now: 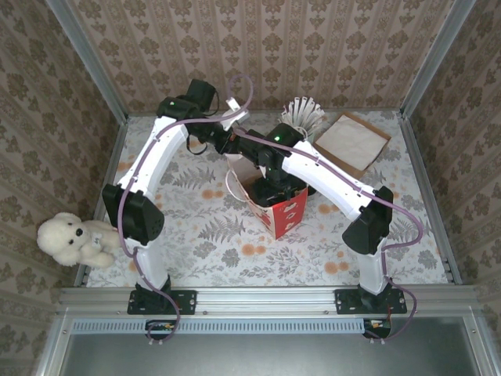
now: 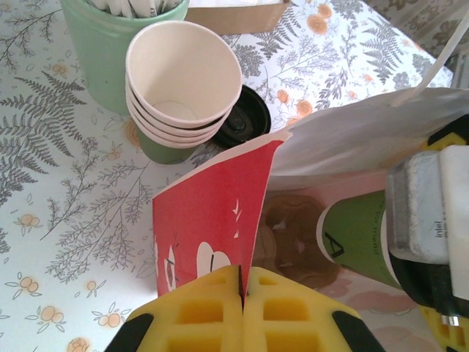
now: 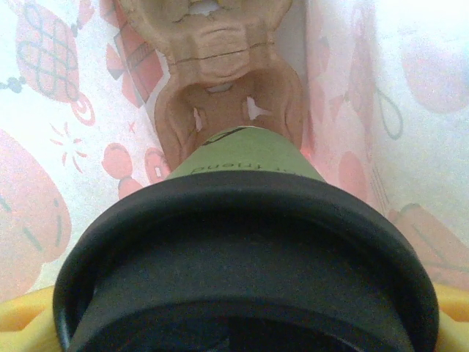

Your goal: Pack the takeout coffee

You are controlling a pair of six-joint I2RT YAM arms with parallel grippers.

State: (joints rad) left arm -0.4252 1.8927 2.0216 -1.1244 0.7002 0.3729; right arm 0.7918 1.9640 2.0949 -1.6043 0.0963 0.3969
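Note:
The takeout coffee (image 3: 245,158), a green paper cup with a black lid (image 3: 242,249), hangs inside the red-and-white paper bag (image 1: 283,211). My right gripper (image 1: 270,182) is shut on it, with yellow fingers (image 3: 22,319) showing at both sides of the lid. Below the cup, a brown cardboard carrier (image 3: 220,66) lies on the bag's bottom. In the left wrist view the cup (image 2: 359,235) shows through the bag's mouth, held by the right gripper (image 2: 421,213). My left gripper (image 2: 242,282) is shut on the bag's red rim (image 2: 220,213), holding it apart.
A stack of lidless green cups (image 2: 183,81) stands just behind the bag, with a loose black lid (image 2: 245,117) beside it and a green holder of white-wrapped sticks (image 2: 102,44). A flat brown packet (image 1: 352,141) lies far right. A white teddy bear (image 1: 74,239) sits off the table's left edge.

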